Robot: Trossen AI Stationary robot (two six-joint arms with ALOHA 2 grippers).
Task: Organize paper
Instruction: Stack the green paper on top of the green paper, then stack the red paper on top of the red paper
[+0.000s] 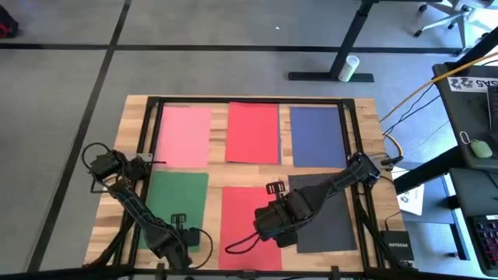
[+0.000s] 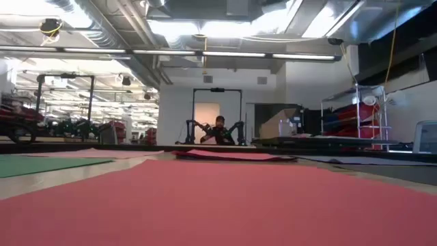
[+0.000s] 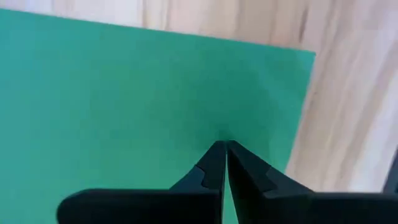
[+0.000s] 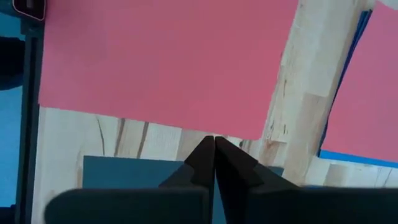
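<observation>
Paper sheets lie flat on the wooden table. At the far side are a pink (image 1: 184, 136), a red (image 1: 253, 132) (with blue under it) and a navy sheet (image 1: 317, 136). At the near side are a green (image 1: 175, 204), a red (image 1: 243, 214) and a dark grey sheet (image 1: 331, 222). My left gripper (image 1: 189, 236) is shut over the green sheet (image 3: 124, 106), close to its right edge. My right gripper (image 1: 280, 224) is shut at the near red sheet's right edge (image 4: 205, 132), above the wood strip beside the dark grey sheet (image 4: 124, 169). Neither gripper shows in the low view. My left gripper points its shut fingertips (image 3: 214, 155) down at the green sheet, a little in from its right edge; whether they touch the paper, I cannot tell. My right gripper's shut fingertips (image 4: 208, 149) stand at the near red sheet's right edge, pointing down; whether they touch paper or wood, I cannot tell.
A black frame (image 1: 352, 132) runs around the table's edges. Bare wood strips (image 4: 292, 81) separate the sheets. Off the table's right edge lies a white printed sheet (image 1: 410, 198), and a small black box (image 1: 393, 247) stands on the table's near right corner.
</observation>
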